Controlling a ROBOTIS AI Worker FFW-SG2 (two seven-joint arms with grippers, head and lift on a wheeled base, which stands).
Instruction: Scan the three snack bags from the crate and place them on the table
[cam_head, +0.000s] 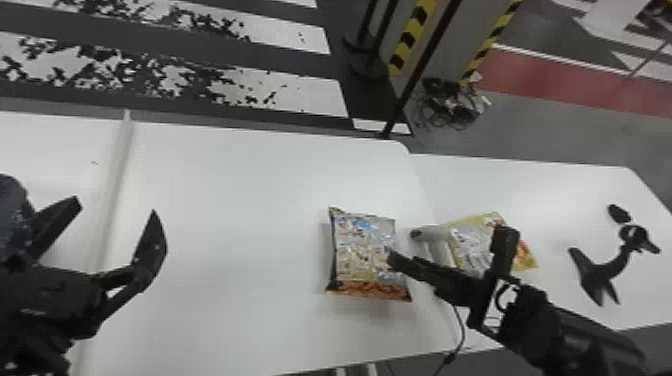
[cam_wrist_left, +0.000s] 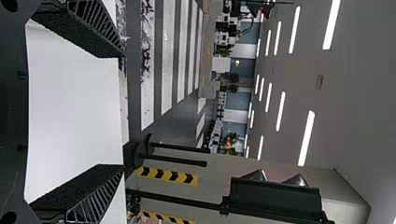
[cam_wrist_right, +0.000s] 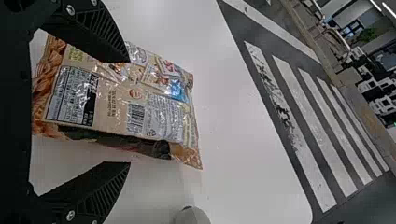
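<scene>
In the head view my left gripper (cam_head: 116, 209) stands open over the table's left part; in the left wrist view the same gripper (cam_wrist_left: 123, 111) has nothing between its fingers. My right gripper (cam_head: 450, 246) is open, one finger over the right edge of a snack bag (cam_head: 362, 250) lying on the white table. The right wrist view has that gripper (cam_wrist_right: 129, 112) with its fingers apart and the bag (cam_wrist_right: 116, 100) beyond them, printed back and barcode facing up. A second, yellow-edged bag (cam_head: 470, 240) lies farther right, partly hidden behind the right gripper.
Beside the yellow-edged bag is a grey rounded object (cam_head: 430, 233), partly covered by the right gripper. Black objects (cam_head: 600, 275) lie on the right-hand table (cam_head: 550, 190). A raised seam (cam_head: 117, 160) crosses the left part of the white surface. A cable hangs below the right gripper.
</scene>
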